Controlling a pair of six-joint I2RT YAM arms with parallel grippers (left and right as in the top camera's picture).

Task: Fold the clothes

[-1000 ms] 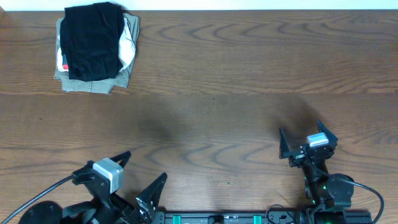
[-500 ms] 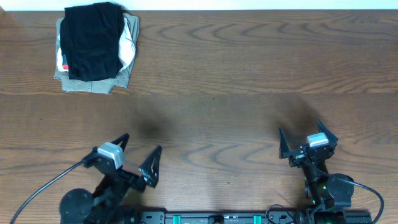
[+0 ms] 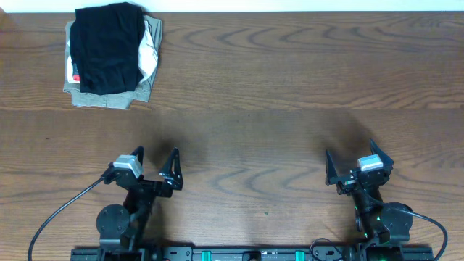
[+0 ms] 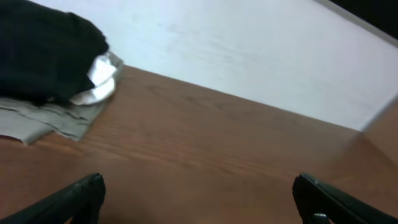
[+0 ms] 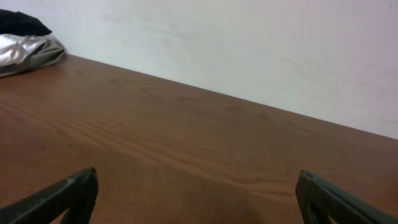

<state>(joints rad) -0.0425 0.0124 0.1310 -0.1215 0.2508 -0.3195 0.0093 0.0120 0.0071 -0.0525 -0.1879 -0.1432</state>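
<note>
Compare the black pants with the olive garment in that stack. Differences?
Position: the black pants lie on top; the olive garment is at the bottom. Visibility: the pants show almost fully; the olive garment shows only along its left, near and right edges. Shared: both folded, in one stack.

A brown wooden table with a wavy grain [image 3: 290,87] fills the overhead view, its grain running from side to side. Soft dark shadows lie on the boards near the middle and towards the right. In the far left corner of the table rests an olive-khaki folded garment of flat cloth [image 3: 109,99], the bottom layer of a small pile, its edges showing at the front, left and right. On top of it lies a white soft-fabric garment [image 3: 149,54], visible only as a crumpled strip along the pile's right side and a little at its left. Behind the table's far edge stands a plain white wall [image 4: 249,56], smooth and faintly smudged in both wrist views
</note>
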